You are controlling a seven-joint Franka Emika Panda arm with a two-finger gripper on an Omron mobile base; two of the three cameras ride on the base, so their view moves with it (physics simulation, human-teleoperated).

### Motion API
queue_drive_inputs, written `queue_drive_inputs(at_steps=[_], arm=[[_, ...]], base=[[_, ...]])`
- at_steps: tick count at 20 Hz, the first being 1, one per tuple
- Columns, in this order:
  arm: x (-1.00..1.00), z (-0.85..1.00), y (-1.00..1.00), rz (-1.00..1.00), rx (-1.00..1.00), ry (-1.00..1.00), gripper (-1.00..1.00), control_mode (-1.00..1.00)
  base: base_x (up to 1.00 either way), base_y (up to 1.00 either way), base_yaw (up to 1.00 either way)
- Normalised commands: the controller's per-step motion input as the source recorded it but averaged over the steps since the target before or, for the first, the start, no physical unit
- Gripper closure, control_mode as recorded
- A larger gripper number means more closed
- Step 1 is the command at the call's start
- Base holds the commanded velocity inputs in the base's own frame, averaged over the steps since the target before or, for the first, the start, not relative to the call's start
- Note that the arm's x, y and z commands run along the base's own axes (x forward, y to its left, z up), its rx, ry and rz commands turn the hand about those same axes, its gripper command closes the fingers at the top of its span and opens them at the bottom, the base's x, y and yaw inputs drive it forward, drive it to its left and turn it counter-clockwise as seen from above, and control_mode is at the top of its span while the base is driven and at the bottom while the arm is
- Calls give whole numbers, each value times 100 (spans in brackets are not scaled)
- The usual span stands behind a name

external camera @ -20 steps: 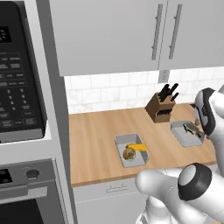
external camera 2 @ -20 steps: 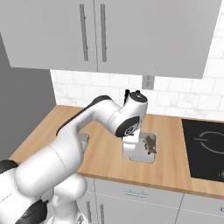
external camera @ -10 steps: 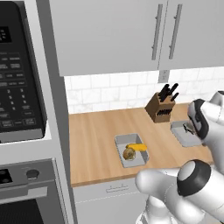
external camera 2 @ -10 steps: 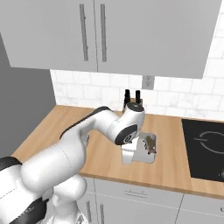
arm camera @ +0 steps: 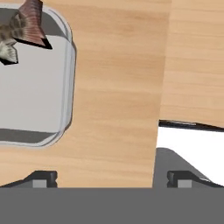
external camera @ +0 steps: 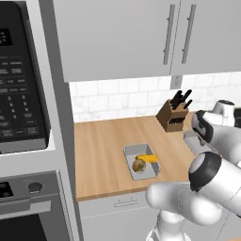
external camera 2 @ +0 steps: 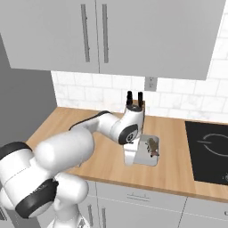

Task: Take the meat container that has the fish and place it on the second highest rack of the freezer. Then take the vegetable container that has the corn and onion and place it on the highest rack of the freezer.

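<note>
**Both containers are still on the counter, nothing is lifted yet**

From the left base view, the vegetable container (external camera: 141, 163) sits on the wooden counter (external camera: 103, 150), with the corn and onion (external camera: 142, 162) inside it, untouched. A knife block (external camera: 175, 116) stands farther back by the tiled wall. The arm reaches to the right side, over a second grey tray that it mostly hides.

From the right base view, the meat container (external camera 2: 147, 151) lies on the counter just in front of the arm's wrist, and the fish (external camera 2: 152, 146) is in it. The hand points down beside the tray's left edge. A black cooktop (external camera 2: 207, 150) is to the right.

From the hand view, the gripper (arm camera: 111, 178) has its jaws spread wide with nothing between them; below is bare wood. The meat container's rim is off to one side, with the fish tail at the corner.

I judge that no step is done: neither tray is grasped.
</note>
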Motion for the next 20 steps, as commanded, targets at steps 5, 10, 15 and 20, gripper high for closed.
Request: queue_drive_inputs(at_steps=[5,10,15,20], arm=[[18,-23,-20,0,0,3,-100,-100],[12,-20,-21,0,1,0,-100,-100],[25,-22,-13,0,1,2,-100,-100],[38,-25,-1,-1,0,6,-100,-100]], base=[[0,0,0],[0,0,0],[0,0,0],[0,0,0]])
